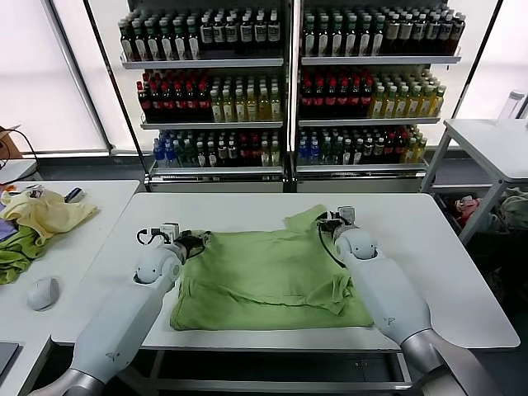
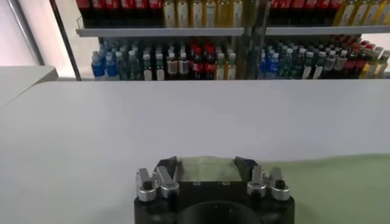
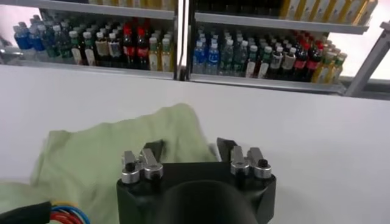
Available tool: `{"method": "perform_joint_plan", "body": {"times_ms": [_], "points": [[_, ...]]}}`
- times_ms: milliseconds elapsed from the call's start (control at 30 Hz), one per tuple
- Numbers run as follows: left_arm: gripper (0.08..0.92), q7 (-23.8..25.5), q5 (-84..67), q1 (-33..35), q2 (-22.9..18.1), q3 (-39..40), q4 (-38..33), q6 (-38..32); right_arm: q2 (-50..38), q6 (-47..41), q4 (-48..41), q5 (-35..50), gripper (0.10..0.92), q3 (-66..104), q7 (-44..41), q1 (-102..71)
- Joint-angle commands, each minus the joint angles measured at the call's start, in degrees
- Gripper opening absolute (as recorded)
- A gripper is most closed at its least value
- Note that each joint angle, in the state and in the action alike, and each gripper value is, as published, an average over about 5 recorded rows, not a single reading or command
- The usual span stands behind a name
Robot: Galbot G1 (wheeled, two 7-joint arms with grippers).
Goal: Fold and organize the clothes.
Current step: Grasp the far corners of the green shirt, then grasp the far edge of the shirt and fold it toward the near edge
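Note:
The light lime-green T-shirt (image 1: 264, 276) lies partly folded and rumpled on the white table (image 1: 429, 247); its printed graphic is not visible. My left gripper (image 1: 198, 241) is at the shirt's far left corner, low over the table. In the left wrist view (image 2: 207, 163) it is open, with the shirt's edge (image 2: 329, 182) between the fingers. My right gripper (image 1: 332, 221) is at the shirt's far right corner, where a sleeve sticks up. In the right wrist view (image 3: 190, 148) it is open over the bunched cloth (image 3: 109, 158).
A side table on the left carries a pale yellow garment (image 1: 45, 213), a darker olive-green cloth (image 1: 16, 252) and a white mouse (image 1: 41, 293). Shelves of bottles (image 1: 289, 82) stand behind the table. Another white table (image 1: 495, 144) is at the right.

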Motion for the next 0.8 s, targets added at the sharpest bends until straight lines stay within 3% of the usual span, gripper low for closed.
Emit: {"method": "perform_joint_plan", "body": {"times_ms": [33,400,800], "points": [[0.447,1.96,-2.11,2.02,0.01,-0.16,-1.14,1.0,-0.08,-0.8,-0.9,2.34,0.441,-0.63,-0.51,0.33],[0.134,3.13,-5.82,4.06,1.26,-2.26,-5.19,-2.82,-1.92,1.59,4.81,3.0,0.138,0.34,-0.9,-1.96],[0.101,3.03,-11.94,9.85,7.71,-6.57,-18.06,-3.86,-7.83,1.71,24.54,7.1,0.116,3.14,0.61,-7.43]]}}
